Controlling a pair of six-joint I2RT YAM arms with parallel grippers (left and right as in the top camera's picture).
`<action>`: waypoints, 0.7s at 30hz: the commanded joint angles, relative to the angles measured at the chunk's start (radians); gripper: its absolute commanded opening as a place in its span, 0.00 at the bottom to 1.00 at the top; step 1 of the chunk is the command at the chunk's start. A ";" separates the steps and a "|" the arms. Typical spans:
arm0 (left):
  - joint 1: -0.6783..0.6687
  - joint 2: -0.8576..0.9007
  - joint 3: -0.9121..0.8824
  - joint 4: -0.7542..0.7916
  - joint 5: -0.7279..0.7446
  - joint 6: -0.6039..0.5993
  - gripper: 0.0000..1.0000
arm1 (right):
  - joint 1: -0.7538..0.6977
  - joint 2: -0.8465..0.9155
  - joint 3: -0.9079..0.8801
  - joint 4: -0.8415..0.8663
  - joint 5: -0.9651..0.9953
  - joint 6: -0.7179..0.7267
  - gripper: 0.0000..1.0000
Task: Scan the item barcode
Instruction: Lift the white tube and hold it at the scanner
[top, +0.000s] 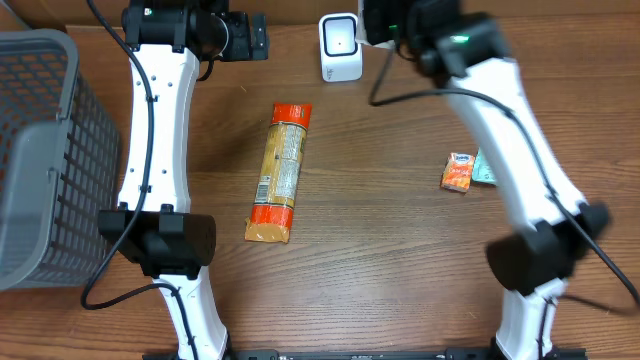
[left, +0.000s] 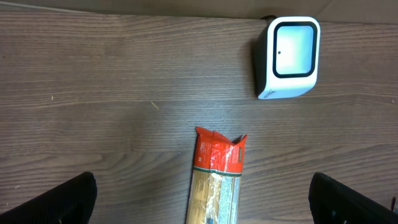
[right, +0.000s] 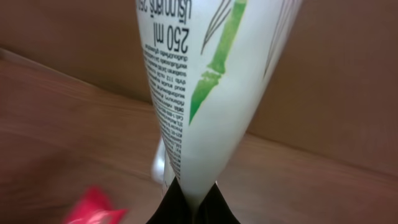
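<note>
The right arm reaches to the far side. Its right gripper (right: 193, 204) pinches a white soft pack with a green bamboo drawing (right: 205, 93) near the small white scanner box (top: 340, 47). The left gripper (top: 247, 37), far left, is spread wide.

left arm (top: 155, 120): near-left base, long white link runs to the far side, wrist bent toward the right
left gripper (top: 250, 38): far side, left of centre, jaws spread wide
left fingers (left: 56, 199): dark tips at both lower corners of the wrist view
right arm (top: 510, 130): near-right base, link slants far and left
right gripper (right: 193, 202): far edge, jaws pinched tight on the bottom edge of a white pack (right: 205, 93)
</note>
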 joint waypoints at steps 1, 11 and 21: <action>-0.001 0.001 0.004 0.002 -0.003 0.011 1.00 | 0.014 0.114 0.003 0.114 0.240 -0.202 0.04; -0.001 0.001 0.004 0.002 -0.003 0.011 1.00 | 0.015 0.325 0.003 0.445 0.335 -0.568 0.04; -0.001 0.001 0.004 0.002 -0.003 0.011 1.00 | 0.012 0.394 0.003 0.474 0.379 -0.636 0.04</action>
